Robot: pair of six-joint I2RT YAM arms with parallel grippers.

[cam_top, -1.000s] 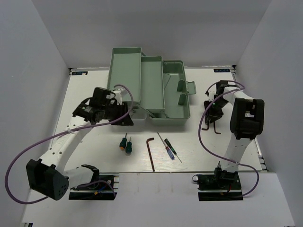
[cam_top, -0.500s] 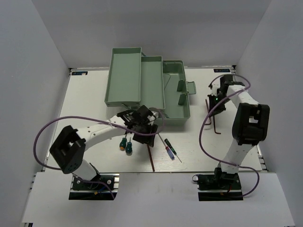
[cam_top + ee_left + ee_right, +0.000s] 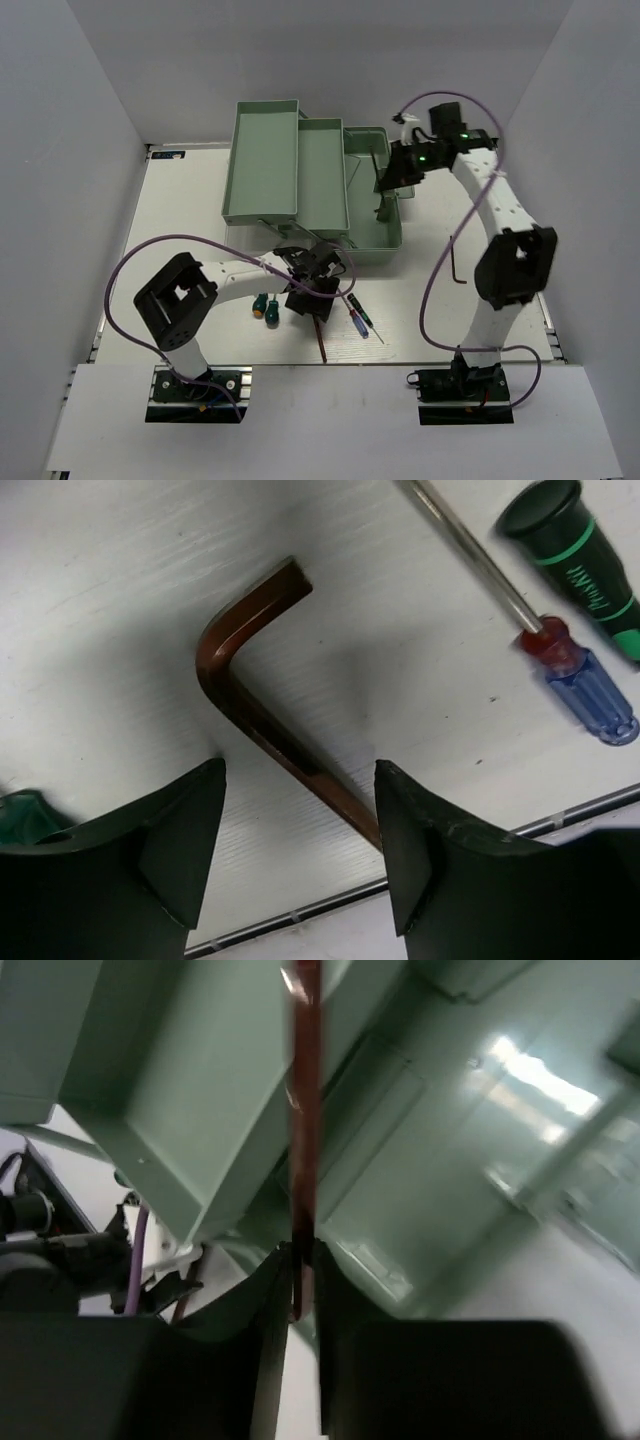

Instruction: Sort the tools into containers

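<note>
Left gripper (image 3: pixel 300 785), jaws spread, straddles a long hex key (image 3: pixel 235 685) lying flat near the table's (image 3: pixel 190 200) near edge. Right gripper (image 3: pixel 297 1260) pinches a second hex key (image 3: pixel 305 1110) over the open toolbox (image 3: pixel 385 245) at the far edge.

1. White tabletop (image 3: pixel 190 210), one.
2. Pale green cantilever toolbox (image 3: pixel 375 228), trays spread open, far centre.
3. Stubby green-handled screwdrivers (image 3: pixel 259 304), two, side by side, near centre.
4. Brown hex key (image 3: pixel 270 735), flat, just right of them.
5. Blue-handled precision screwdriver (image 3: pixel 590 695) beside a dark green-banded screwdriver (image 3: pixel 575 555).
6. Second hex key (image 3: pixel 453 262), well apart, right side.
</note>
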